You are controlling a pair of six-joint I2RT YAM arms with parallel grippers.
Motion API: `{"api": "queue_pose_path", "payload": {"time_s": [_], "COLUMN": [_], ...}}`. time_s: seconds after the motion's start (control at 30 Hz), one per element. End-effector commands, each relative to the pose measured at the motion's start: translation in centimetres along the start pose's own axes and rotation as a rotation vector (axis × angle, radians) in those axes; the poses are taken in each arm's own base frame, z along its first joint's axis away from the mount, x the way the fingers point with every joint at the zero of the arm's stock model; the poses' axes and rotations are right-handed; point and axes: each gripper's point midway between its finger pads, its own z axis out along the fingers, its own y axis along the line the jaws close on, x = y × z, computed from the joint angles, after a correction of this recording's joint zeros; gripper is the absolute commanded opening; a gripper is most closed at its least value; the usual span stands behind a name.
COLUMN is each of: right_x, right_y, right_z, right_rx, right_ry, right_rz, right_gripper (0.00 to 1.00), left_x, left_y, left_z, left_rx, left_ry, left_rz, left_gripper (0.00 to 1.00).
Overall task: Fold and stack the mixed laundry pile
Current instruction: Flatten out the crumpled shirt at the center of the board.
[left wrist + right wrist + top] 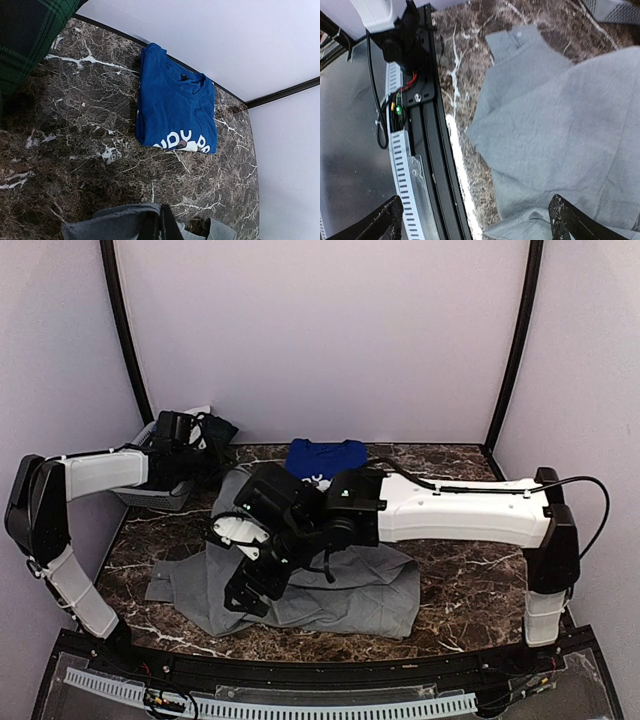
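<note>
A light-grey polo shirt lies spread across the front middle of the marble table, with one edge lifted toward the back left. There my left gripper is shut on a fold of that grey cloth. My right gripper hangs wide open well above the shirt's front-left part near the table edge, with nothing between its fingers. In the top view it shows as a dark wrist, the right gripper. A folded royal-blue T-shirt with white print lies flat at the back centre. A dark-green plaid piece shows at the left wrist view's top-left corner.
A grey mesh basket with dark garments stands at the back left, beside my left arm. The black front rail and slotted cable strip run along the near edge. Pale walls close in the back and sides.
</note>
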Motion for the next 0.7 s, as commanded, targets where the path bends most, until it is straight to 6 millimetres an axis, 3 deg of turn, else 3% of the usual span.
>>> {"api": "queue_pose_path", "payload": {"time_s": [0.0, 0.07, 0.13, 0.23, 0.37, 0.5, 0.67], "right_x": [-2.3, -1.6, -0.9, 2.3, 10.7, 17.4, 23.0], "right_y": [-1.6, -2.6, -4.0, -7.6, -15.4, -21.0, -26.0], "right_z": [-1.8, -2.4, -4.7, -8.0, -11.8, -15.6, -17.0], "right_rx": [0.1, 0.15, 0.166, 0.166, 0.319, 0.422, 0.572], "right_ry": [-0.007, 0.003, -0.041, -0.124, -0.145, -0.191, -0.134], "right_rz": [-0.075, -0.052, 0.027, 0.227, 0.611, 0.899, 1.021], "right_gripper": [0.99, 0.98, 0.99, 0.99, 0.93, 0.76, 0.66], "left_x": [-0.9, -0.9, -1.0, -1.0, -1.0, -1.0, -0.8], "left_y": [0.0, -0.2, -0.5, -0.6, -0.7, -0.9, -0.8], "left_z": [-0.7, -1.0, -1.3, -1.7, -1.8, -1.9, -1.8], "left_rx": [-0.016, -0.007, 0.003, 0.0, 0.003, 0.012, 0.014], "left_ry": [-0.003, -0.007, -0.014, -0.015, -0.016, -0.014, -0.009], "left_rz": [0.025, 0.032, 0.038, 0.048, 0.055, 0.055, 0.062], "left_gripper": [0.0, 0.0, 0.0, 0.0, 0.0, 0.0, 0.0]}}
